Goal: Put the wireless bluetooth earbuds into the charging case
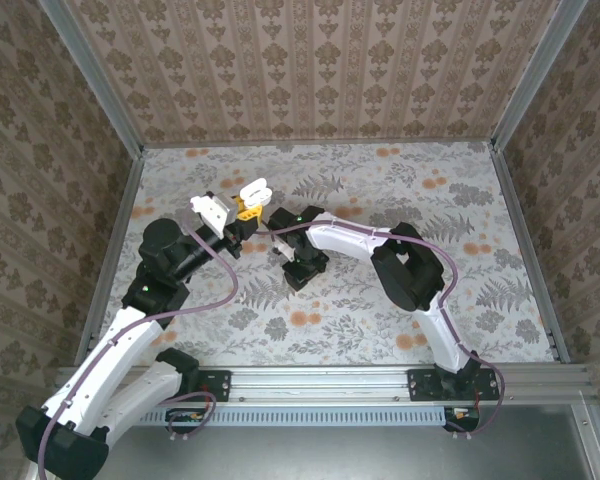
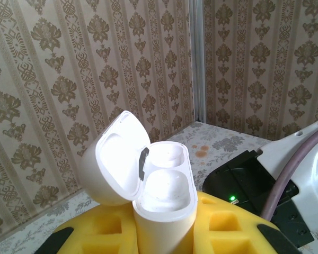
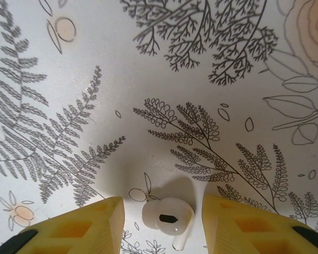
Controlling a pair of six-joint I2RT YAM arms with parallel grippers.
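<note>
While the left gripper [image 2: 164, 235] is clamped on the one charging case [image 2: 161, 198], holding it upright above the far left part of the table [image 1: 430, 300], the case's lid [image 2: 116, 161] stands open and shows two bare sockets. One earbud [image 3: 167, 214] lies on the table near its middle, between the two spread yellow fingers [image 3: 95, 227] of the right gripper [image 3: 163, 222], touching neither.

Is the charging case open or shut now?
Open: the charging case has its lid swung back, and both wells show empty.
</note>
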